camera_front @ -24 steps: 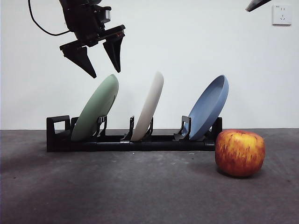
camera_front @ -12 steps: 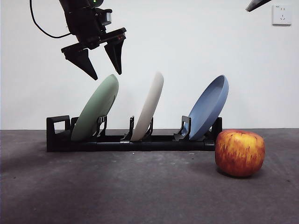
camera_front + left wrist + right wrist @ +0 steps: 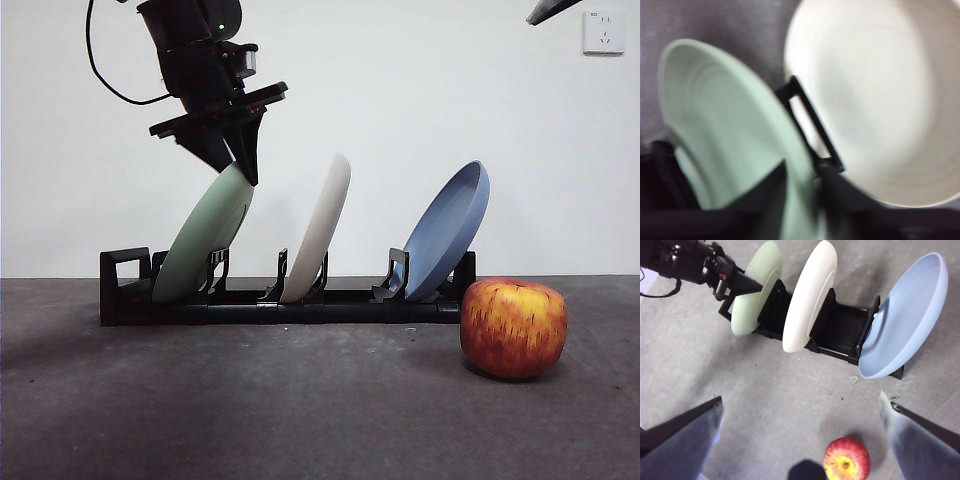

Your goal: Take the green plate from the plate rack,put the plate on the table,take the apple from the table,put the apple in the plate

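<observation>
left jaws (image 3: 800, 195) straddle the green plate's (image 3: 205, 240) top rim, slightly apart; no readable writing anywhere.

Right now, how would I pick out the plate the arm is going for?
Find the long black plate rack on the table; three plates lean in it. The green plate stands at the end farthest from the apple, with the left tool astride its top rim. Its neighbours are cream-white and blue.
</observation>
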